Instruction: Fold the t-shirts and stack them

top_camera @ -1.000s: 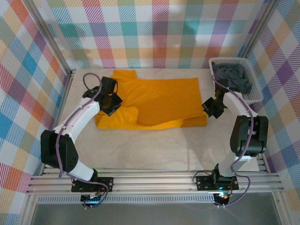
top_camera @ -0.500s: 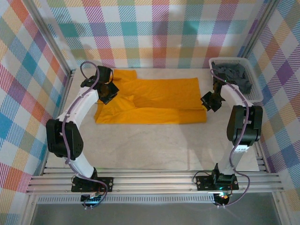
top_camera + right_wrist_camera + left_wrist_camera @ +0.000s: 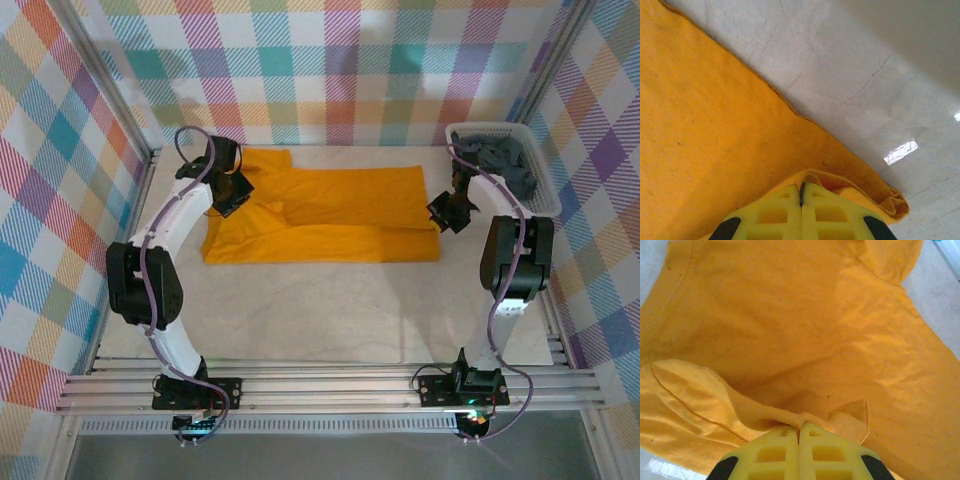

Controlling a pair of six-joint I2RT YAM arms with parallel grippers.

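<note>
1. My left gripper [image 3: 231,194] is pinched shut on a sleeve-end fold of the orange t-shirt [image 3: 330,215], centre-left of frame.
2. My right gripper [image 3: 448,213] is clamped on the hem edge, centre-right.
3. The shirt's long axis runs left-right between them, so I'd fold across it.

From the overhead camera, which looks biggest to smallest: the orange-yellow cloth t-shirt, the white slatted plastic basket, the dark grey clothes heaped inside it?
1. Orange-yellow cloth t-shirt, spread out: largest.
2. White slatted plastic basket.
3. Dark grey clothes, bunched inside the basket: smallest.
</note>
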